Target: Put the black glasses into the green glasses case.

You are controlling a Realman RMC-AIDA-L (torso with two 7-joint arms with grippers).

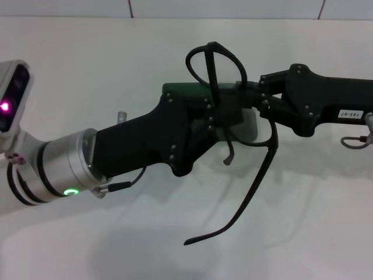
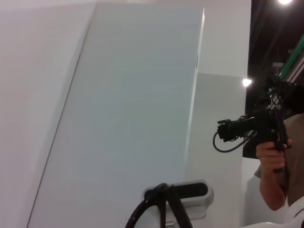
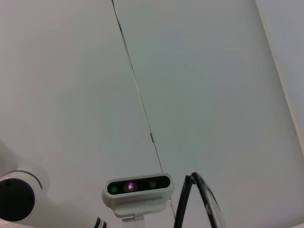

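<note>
Head view: thin curved black glasses (image 1: pixel 218 87) seemingly between both tools, above green glasses case (image 1: pixel 186 89).

The right arm's white label (image 1: pixel 350 114) is illegible.

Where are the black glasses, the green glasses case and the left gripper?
black glasses (image 1: pixel 263 175): head view, on the long temple arm.
green glasses case (image 1: pixel 180 88): head view, visible green edge behind the grippers.
left gripper (image 1: pixel 224 116): head view, at its tip.

Head view, centre frame: case (image 1: pixel 178 89) mostly hidden behind left gripper (image 1: pixel 224 114) and right gripper (image 1: pixel 262 99); only a green edge and a grey-green corner show. Finger tips masked by glasses (image 1: pixel 233 125). Wrist views: frame cut off at bottom edge.
</note>
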